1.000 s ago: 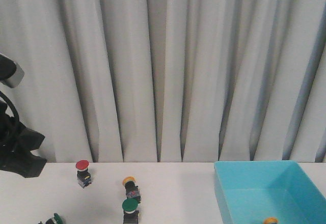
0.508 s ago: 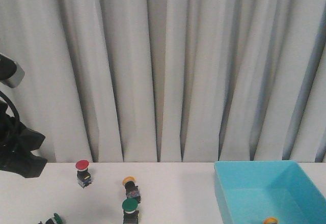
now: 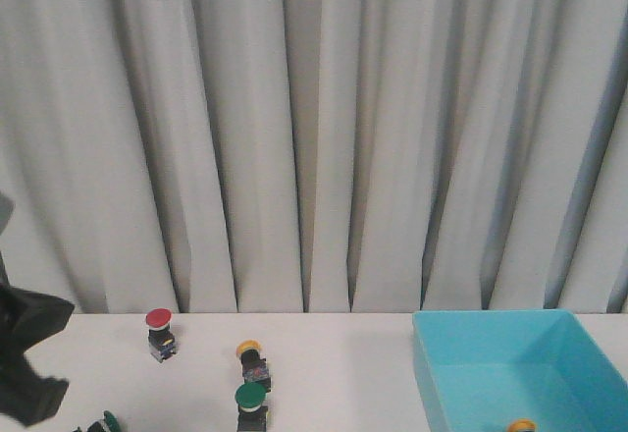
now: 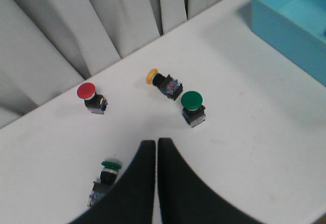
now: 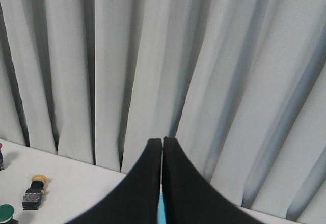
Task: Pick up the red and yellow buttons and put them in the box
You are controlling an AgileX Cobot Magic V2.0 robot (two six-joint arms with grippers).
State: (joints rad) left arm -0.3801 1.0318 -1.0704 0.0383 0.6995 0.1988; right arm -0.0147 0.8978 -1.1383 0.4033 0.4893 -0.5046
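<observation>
Hovering left claw (image 4: 156,147) closed, empty, right claw (image 5: 162,145) likewise

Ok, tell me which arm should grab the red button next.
Left. Its gripper, jaws shut, hangs over the table near the red button. The right gripper, also shut, points at the curtain.

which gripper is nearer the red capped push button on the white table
Left. The left gripper, fingers shut, hangs over the table just short of the red-capped push button. The right gripper, also shut, is raised by the turquoise plastic box, well away from it.
</observation>
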